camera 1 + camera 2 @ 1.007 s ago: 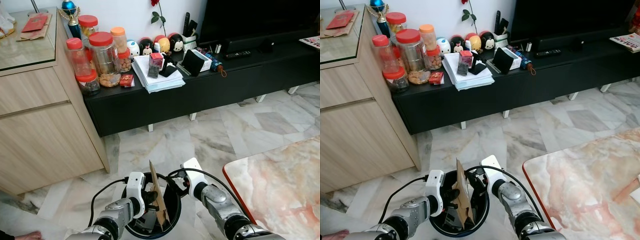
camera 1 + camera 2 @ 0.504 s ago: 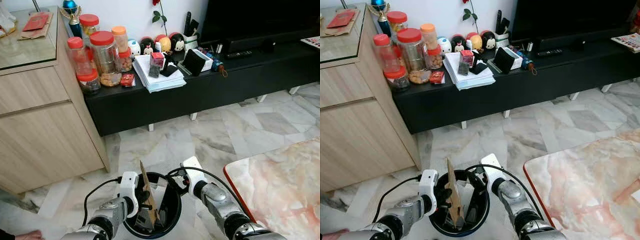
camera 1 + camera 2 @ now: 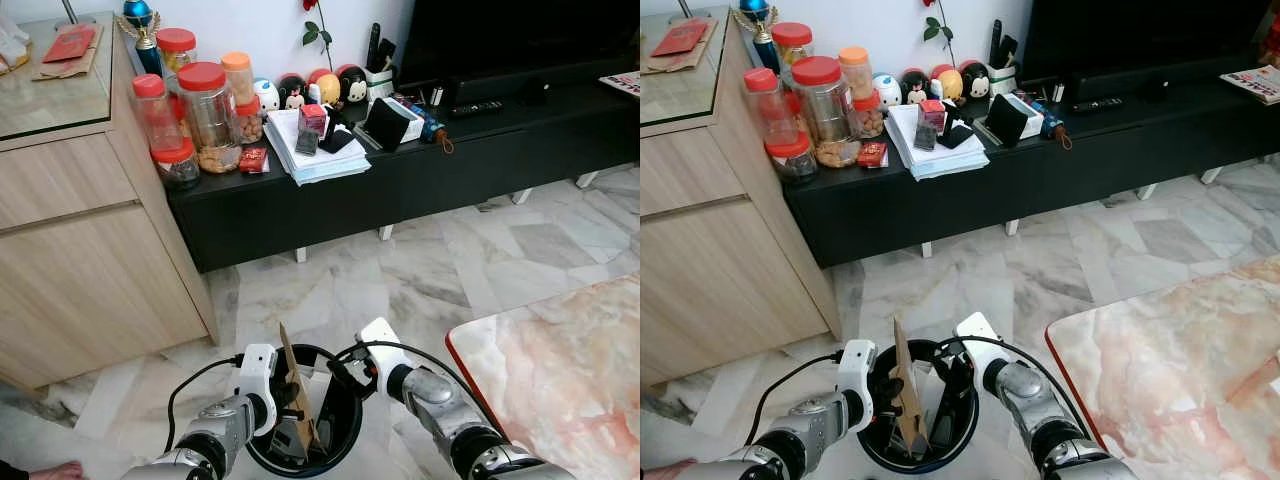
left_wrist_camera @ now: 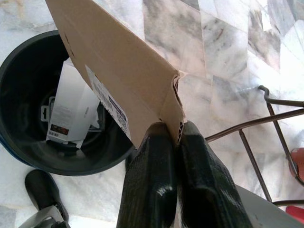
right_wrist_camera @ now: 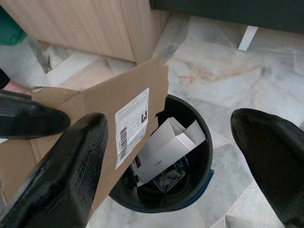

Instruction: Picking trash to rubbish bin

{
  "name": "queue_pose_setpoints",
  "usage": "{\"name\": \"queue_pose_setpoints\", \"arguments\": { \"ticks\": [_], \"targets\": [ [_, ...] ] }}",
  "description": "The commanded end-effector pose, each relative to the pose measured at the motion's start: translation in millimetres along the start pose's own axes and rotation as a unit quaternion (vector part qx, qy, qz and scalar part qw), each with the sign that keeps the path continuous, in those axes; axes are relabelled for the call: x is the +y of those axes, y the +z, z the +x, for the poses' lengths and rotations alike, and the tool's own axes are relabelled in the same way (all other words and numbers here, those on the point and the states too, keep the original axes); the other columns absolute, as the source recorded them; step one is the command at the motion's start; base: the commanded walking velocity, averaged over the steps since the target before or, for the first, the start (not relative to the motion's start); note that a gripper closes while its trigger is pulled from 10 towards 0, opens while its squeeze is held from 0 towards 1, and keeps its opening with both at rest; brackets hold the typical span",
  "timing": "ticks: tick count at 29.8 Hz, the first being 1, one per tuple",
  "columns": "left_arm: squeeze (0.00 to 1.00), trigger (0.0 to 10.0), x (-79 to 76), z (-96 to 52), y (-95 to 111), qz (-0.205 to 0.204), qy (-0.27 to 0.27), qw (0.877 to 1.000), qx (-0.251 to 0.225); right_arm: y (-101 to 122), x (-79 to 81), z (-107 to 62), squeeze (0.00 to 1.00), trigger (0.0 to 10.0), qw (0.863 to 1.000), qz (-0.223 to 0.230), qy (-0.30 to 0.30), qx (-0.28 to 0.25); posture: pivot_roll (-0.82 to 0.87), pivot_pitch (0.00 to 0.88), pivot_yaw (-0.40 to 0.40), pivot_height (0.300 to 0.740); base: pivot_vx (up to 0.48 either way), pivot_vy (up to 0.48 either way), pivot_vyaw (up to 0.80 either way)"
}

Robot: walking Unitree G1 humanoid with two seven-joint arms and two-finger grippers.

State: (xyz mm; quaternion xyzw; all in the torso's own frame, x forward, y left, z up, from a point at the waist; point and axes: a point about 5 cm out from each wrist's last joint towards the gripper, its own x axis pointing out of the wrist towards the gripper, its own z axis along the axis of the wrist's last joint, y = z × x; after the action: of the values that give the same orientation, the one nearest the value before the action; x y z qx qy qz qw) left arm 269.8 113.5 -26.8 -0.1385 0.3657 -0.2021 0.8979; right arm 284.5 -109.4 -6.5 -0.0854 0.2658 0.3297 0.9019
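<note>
A flat brown cardboard piece (image 3: pixel 296 395) with a white label is held on edge above the black round bin (image 3: pixel 346 433) at my feet. My left gripper (image 4: pixel 174 142) is shut on the cardboard's edge, at the bin's left rim. My right gripper (image 3: pixel 338 376) is open over the bin's right side, its fingers (image 5: pixel 66 175) spread wide beside the cardboard (image 5: pixel 99 123). White boxes (image 5: pixel 164 147) lie inside the bin (image 5: pixel 202 156).
A wooden cabinet (image 3: pixel 80 260) stands to the left, a low black TV bench (image 3: pixel 420 170) with jars, papers and figurines ahead. A pink marble table (image 3: pixel 560 370) edges in at the right. A person's foot (image 3: pixel 55 470) shows at the lower left.
The cardboard has tilted left since a second ago. My right gripper has shifted slightly left, over the bin.
</note>
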Motion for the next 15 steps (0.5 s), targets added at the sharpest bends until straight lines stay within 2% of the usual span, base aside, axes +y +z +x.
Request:
{"name": "queue_pose_setpoints", "arguments": {
  "ticks": [1,11,12,13,14,15],
  "targets": [
    [0.0,10.0,1.9,-1.1,-4.2,0.006,0.004,1.0,0.012,-4.6,2.7,-0.3,0.0,10.0,1.0,0.003,0.011,0.013,-0.07,0.097,-0.024,0.74,0.0,0.0,0.0],
    [0.0,10.0,2.6,-1.5,-4.8,0.01,0.004,1.0,0.014,-4.7,7.4,1.6,0.0,10.0,1.0,0.001,0.022,0.015,-0.06,0.096,-0.022,0.74,0.0,0.0,0.0],
    [0.19,10.0,2.6,-1.5,-4.7,0.01,0.004,1.0,0.013,-4.6,7.4,1.7,0.0,10.0,1.0,0.002,0.022,0.014,-0.06,0.096,-0.022,0.74,0.0,0.0,0.0],
    [0.19,10.0,2.6,-1.5,-4.7,0.01,0.004,1.0,0.013,-4.5,7.5,1.7,0.0,10.0,1.0,0.002,0.022,0.014,-0.06,0.096,-0.022,0.74,0.0,0.0,0.0],
    [1.0,10.0,2.7,-1.6,-4.6,0.01,0.004,1.0,0.013,-4.5,7.4,1.7,0.0,10.0,1.0,0.002,0.021,0.014,-0.06,0.096,-0.022,0.74,0.0,0.0,0.0],
    [1.0,10.0,2.8,-1.6,-4.6,0.011,0.005,1.0,0.013,-4.4,7.4,1.7,0.0,10.0,1.0,0.001,0.021,0.014,-0.06,0.096,-0.022,0.74,0.0,0.0,0.0]
  ]
}}
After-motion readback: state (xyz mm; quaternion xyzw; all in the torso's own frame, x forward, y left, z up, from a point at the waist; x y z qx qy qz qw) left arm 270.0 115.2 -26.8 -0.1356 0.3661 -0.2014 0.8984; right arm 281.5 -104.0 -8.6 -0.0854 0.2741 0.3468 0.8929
